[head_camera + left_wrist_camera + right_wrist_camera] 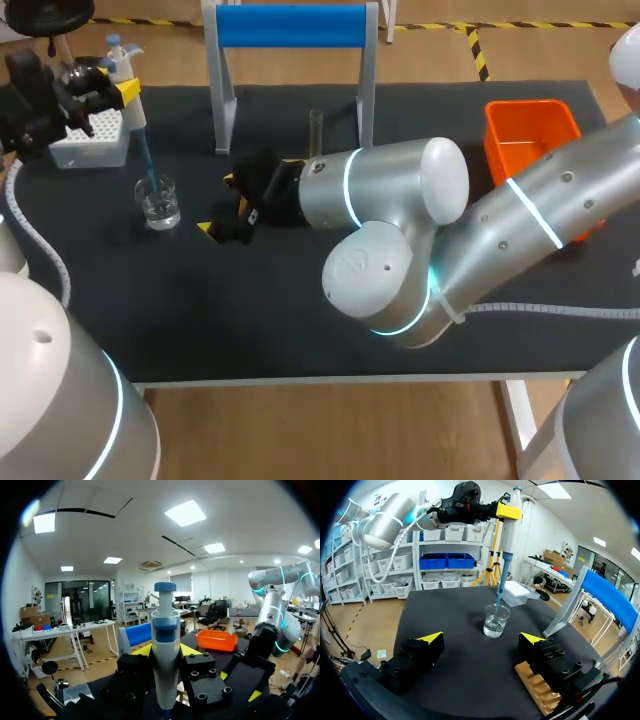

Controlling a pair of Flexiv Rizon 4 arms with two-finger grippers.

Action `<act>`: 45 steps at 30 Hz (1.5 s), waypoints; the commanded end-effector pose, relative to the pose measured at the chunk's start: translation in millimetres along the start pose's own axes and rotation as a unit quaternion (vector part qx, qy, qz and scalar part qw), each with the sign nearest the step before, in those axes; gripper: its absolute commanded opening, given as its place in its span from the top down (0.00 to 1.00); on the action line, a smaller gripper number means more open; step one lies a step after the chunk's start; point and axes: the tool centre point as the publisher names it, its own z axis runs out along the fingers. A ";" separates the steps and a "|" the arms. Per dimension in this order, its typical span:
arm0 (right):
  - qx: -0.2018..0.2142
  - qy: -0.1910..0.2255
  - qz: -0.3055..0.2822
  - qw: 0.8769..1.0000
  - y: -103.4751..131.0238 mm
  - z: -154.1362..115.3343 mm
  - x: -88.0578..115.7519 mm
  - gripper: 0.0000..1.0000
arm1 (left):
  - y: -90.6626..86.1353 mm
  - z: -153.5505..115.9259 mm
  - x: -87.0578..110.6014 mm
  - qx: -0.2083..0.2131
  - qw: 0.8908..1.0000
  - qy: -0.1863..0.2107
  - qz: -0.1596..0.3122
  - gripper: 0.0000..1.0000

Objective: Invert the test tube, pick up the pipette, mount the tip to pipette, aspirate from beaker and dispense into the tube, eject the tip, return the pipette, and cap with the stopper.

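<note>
My left gripper is shut on the blue-and-white pipette at the table's far left. The pipette's blue tip dips into the glass beaker, which holds clear liquid. In the left wrist view the pipette body stands upright between the fingers of that gripper. My right gripper hovers low over the mat, right of the beaker, open and empty. From the right wrist, the beaker and pipette lie ahead of the open gripper. A clear test tube stands by the blue-topped stand.
A white tip box sits at the far left behind the beaker. The blue-topped stand is at the back middle, an orange bin at the back right. A wooden rack lies under my right gripper's finger.
</note>
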 end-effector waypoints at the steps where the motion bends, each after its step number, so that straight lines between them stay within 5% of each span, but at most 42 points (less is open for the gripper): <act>1: -0.002 0.000 0.000 1.000 -1.3 0.9 0.5 0.00 | 4.4 4.2 -2.2 0.004 1.000 -0.002 0.002 1.00; 45: -0.002 0.000 0.000 1.000 -1.3 0.9 0.5 0.00 | 44.8 3.8 -8.8 0.007 1.000 0.002 0.010 1.00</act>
